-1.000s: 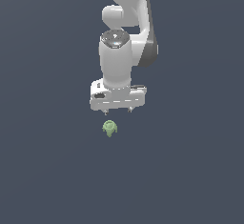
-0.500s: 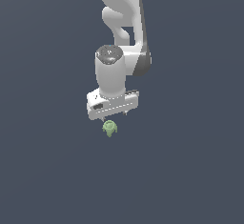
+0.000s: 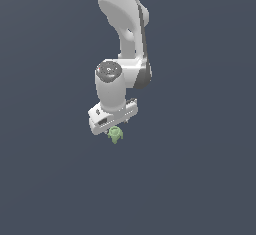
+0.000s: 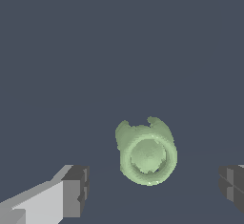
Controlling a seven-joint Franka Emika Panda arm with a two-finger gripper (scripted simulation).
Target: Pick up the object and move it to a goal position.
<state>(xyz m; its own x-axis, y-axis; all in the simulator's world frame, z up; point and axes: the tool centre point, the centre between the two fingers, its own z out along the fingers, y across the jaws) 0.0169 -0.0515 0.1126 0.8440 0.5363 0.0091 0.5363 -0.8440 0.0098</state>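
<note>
Background: a uniform dark slate-blue bench [image 3: 200, 179] fills both views, with no seams, edges or markings visible.

Object [image 3: 115, 134]: a small pale green lumpy item resting on the bench, near the middle of the exterior view and slightly toward its lower half. In that view it shows a rounded top with small lobes below. In the wrist view the object [image 4: 146, 152] is seen from above as a rounded body with a circular ring on its upper face and two short lobes projecting from one side. It is much narrower than the white gripper body above it.

Gripper [image 3: 116, 127]: positioned directly over the object, its white body tilted so that the end toward the exterior view's left sits lower than the end toward the exterior view's right. The object's top lies just beneath the body's lower edge; the exterior view does not show whether anything touches it. In the wrist view the gripper [image 4: 155, 189] is released: one dark fingertip [image 4: 76, 190] with its white finger stands to one side of the object and the other dark fingertip [image 4: 232, 186] well off to the opposite side. Bare bench shows between each fingertip and the object, so neither pad is in contact. The object lies between the two, nearer the first fingertip.

Arm [image 3: 122, 26]: white segments descend from the top edge of the exterior view to a round-capped wrist joint above the gripper.
</note>
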